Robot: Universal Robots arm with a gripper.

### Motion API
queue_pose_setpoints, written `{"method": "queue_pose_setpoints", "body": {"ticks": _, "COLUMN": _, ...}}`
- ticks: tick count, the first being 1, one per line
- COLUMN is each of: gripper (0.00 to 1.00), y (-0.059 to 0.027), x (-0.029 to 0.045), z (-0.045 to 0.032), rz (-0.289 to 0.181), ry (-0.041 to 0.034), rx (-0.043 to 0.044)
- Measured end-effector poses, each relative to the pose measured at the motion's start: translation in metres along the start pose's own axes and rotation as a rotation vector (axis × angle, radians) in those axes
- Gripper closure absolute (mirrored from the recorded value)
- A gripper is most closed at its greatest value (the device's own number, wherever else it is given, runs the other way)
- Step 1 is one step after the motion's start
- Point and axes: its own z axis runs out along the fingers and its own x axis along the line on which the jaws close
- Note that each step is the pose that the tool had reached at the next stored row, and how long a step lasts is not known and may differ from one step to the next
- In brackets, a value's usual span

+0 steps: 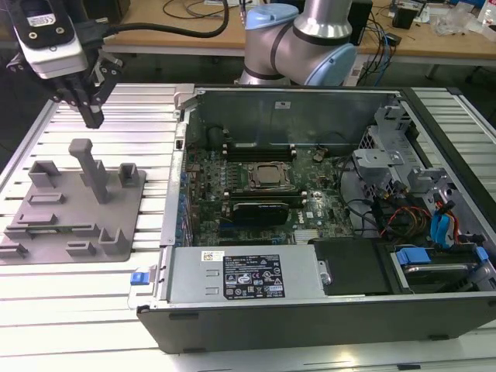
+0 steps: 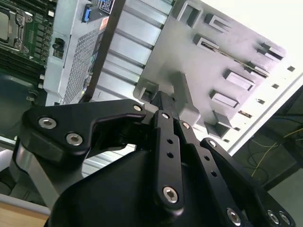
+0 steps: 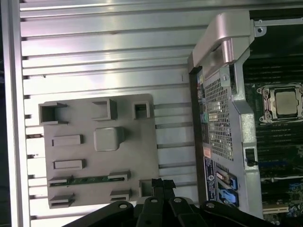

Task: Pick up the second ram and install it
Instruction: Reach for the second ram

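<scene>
While the black links of the gripper [image 3: 163, 182] are covering much of the second wrist view, we are still making out its fingers [image 3: 157, 185] pressing together with nothing between them. In the exterior view the gripper [image 1: 93, 118] is hanging above the grey fixture [image 1: 77, 203], clear of its tall post [image 1: 89, 167], at the exterior view's left of the open case [image 1: 310, 310].

The ram [image 3: 90, 179] is sitting in the fixture between two small holders. It is showing as a thin green strip in the first wrist view, its label and chips too small for us to make out. In the second wrist view we cannot tell it from the fixture's ribs.

The exterior view is giving us the board inside the case, with the socket [image 1: 269, 177] and the memory slots [image 1: 260, 147] near it. Whether any slot is filled, we cannot tell. The arm [image 1: 302, 39] is running out of that view, cut off at the edge.
</scene>
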Motion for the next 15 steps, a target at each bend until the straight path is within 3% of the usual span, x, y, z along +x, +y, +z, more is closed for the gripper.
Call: {"method": "queue_pose_setpoints", "body": {"ticks": 15, "gripper": 0.92, "y": -0.0029, "x": 0.0387, "z": 0.0004, "rz": 0.0, "ry": -0.0001, "rx": 0.0}}
